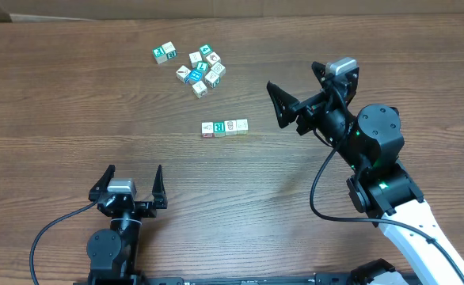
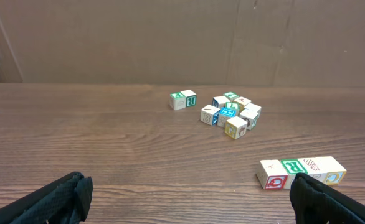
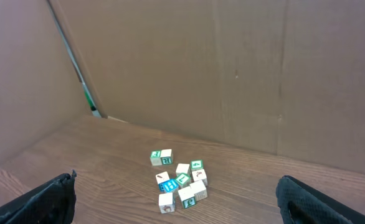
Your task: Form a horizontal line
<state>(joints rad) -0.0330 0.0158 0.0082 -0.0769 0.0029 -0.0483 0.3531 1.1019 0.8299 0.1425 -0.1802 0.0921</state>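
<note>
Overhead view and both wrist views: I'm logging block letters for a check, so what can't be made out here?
- Block pile: most face symbols too small in the overhead view.
- Row of four blocks: partly covered by the left pincer's finger in the left wrist view.
- Same row: outside the right wrist view.

light: even, bright | shadows: soft | glare: none | focus: sharp

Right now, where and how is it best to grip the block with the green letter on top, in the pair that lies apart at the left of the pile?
Likely from above, gripper closing on two opposite side faces of the block not touching its neighbour: it sits flat with free table on its other sides, clear of the pile.
</note>
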